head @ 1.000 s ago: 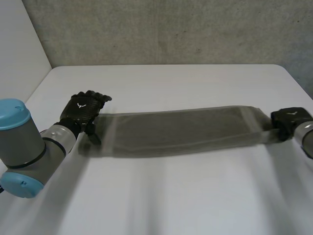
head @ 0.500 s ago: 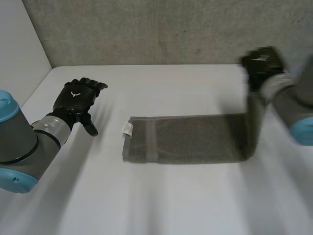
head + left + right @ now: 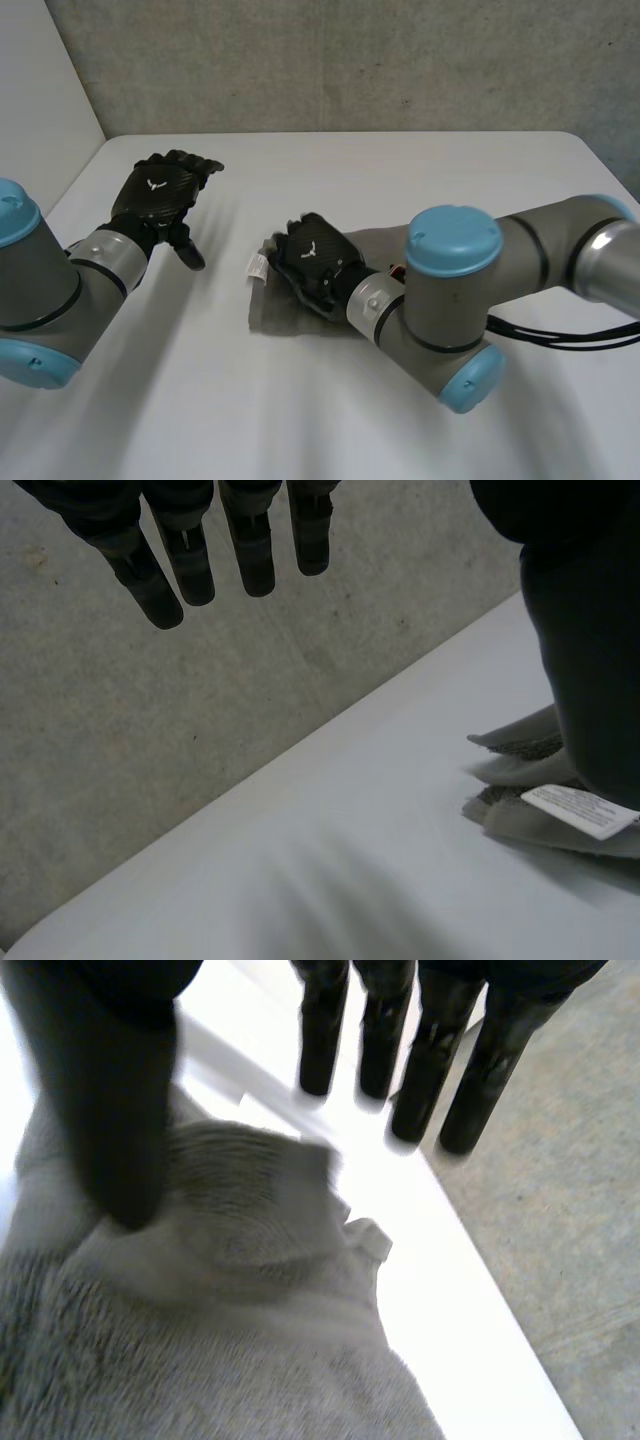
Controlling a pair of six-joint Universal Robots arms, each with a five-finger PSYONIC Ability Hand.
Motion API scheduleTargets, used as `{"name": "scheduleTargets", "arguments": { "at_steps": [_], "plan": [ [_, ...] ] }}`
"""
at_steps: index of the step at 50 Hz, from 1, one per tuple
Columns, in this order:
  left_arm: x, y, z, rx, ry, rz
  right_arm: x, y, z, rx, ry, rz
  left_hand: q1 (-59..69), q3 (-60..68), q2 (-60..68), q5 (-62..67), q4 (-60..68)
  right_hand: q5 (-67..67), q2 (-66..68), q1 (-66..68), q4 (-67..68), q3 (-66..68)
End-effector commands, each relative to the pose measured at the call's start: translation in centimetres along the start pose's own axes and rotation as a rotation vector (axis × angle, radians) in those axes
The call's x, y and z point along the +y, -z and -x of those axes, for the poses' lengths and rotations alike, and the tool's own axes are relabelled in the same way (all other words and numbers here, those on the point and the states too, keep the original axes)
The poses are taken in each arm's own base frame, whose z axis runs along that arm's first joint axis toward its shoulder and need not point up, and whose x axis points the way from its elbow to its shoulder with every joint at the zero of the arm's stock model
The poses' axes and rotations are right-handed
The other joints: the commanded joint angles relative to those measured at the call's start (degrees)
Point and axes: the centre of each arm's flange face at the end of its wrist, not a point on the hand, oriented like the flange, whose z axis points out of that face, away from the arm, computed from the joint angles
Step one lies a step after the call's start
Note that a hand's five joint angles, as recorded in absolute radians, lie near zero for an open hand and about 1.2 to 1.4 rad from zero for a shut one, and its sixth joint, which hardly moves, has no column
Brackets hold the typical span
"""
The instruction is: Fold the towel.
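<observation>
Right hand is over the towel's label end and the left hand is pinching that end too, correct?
No. The left hand is not pinching the towel: the head view shows it off to the side, apart from it, and the left wrist view shows its fingers straight, holding nothing. The right hand is over the label end.

The towel [image 3: 200, 1360] under the right hand [image 3: 312, 255] is grey terry cloth, looped, rough and matt. The label [image 3: 257, 266] at that hand's fingertips is thin, smooth and white. The counter [image 3: 400, 170] is white and smooth with a faint sheen. The wall [image 3: 350, 60] beyond the left hand [image 3: 158, 195] is rough, speckled grey, like concrete. Both hands are black and finely woven-looking.
</observation>
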Motion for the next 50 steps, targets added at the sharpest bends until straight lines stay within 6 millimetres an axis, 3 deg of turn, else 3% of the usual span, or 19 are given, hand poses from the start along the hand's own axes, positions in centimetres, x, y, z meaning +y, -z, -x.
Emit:
{"name": "scheduleTargets", "arguments": {
  "at_steps": [1,5,11,16,23,29,33,35,38,41,43,44,46,50],
  "plan": [
    [-1.2,-0.3,-1.7,0.043,-0.011,-0.042,-1.7,1.9,-2.9,0.049,-0.099,-0.034,-4.39,-3.44,-4.35,-12.11,-4.74,-11.93,-12.97,-13.10,-14.45,-14.61],
    [-1.6,-0.2,-3.0,0.077,-0.012,-0.055,-0.7,3.6,-6.1,0.147,-0.197,0.019,-4.22,-3.27,-4.18,-11.94,-4.57,-11.93,-12.97,-13.10,-14.45,-14.61],
    [-1.6,0.0,-6.5,0.167,-0.018,-0.064,0.2,5.4,-8.4,0.232,-0.267,0.059,-3.72,-2.76,-3.67,-11.44,-4.07,-11.93,-12.97,-13.10,-14.45,-14.61],
    [-1.3,0.0,-9.4,0.236,-0.026,-0.067,3.2,8.0,-10.3,0.358,-0.325,0.182,-3.55,-2.59,-3.50,-11.27,-3.90,-11.93,-12.97,-13.10,-14.45,-14.61],
    [0.0,-0.8,-11.0,0.222,-0.031,-0.037,6.3,9.8,-9.8,0.383,-0.380,0.312,-3.55,-2.59,-3.50,-11.27,-3.90,-6.32,-7.36,-7.49,-8.84,-8.99],
    [2.8,-2.1,-11.0,0.158,-0.036,0.044,8.6,10.7,-9.4,0.384,-0.422,0.389,-3.21,-2.26,-3.17,-10.93,-3.56,-3.61,-4.65,-4.78,-6.13,-6.29],
    [4.8,-2.2,-11.3,0.149,-0.086,0.100,9.9,10.5,-8.8,0.365,-0.443,0.423,-3.21,-2.26,-3.17,-10.93,-3.56,0.77,-0.27,-0.40,-1.75,-1.91],
    [5.2,-2.1,-11.3,0.152,-0.112,0.107,11.1,10.1,-8.3,0.354,-0.458,0.454,-3.21,-2.26,-3.17,-10.93,-3.56,6.46,5.43,5.30,3.95,3.79],
    [5.5,-1.9,-11.4,0.148,-0.147,0.118,11.5,9.9,-8.2,0.351,-0.459,0.461,-3.21,-2.26,-3.17,-10.93,-3.56,8.50,7.47,7.34,5.99,5.83],
    [5.5,-1.7,-11.5,0.141,-0.154,0.125,11.7,9.7,-8.2,0.351,-0.457,0.458,-3.21,-2.26,-3.17,-10.93,-3.56,18.09,17.06,16.93,15.58,15.42],
    [5.5,-1.4,-11.8,0.147,-0.156,0.128,11.5,9.6,-8.5,0.361,-0.452,0.446,-3.21,-2.26,-3.17,-10.93,-3.56,36.81,35.78,35.64,34.29,34.14],
    [5.4,-1.1,-12.1,0.150,-0.158,0.128,11.5,9.6,-8.5,0.361,-0.452,0.445,-3.21,-2.26,-3.17,-10.93,-3.56,36.93,35.90,35.76,34.41,34.26],
    [5.4,-0.8,-12.5,0.157,-0.160,0.131,11.4,9.4,-9.1,0.385,-0.442,0.432,-3.21,-2.26,-3.17,-10.93,-3.56,56.85,55.82,55.68,54.33,54.18],
    [4.7,-0.2,-12.7,0.142,-0.163,0.124,11.1,9.4,-9.6,0.411,-0.423,0.423,-3.21,-2.26,-3.17,-10.93,-3.56,58.07,57.03,56.90,55.55,55.39]
  ]
}}
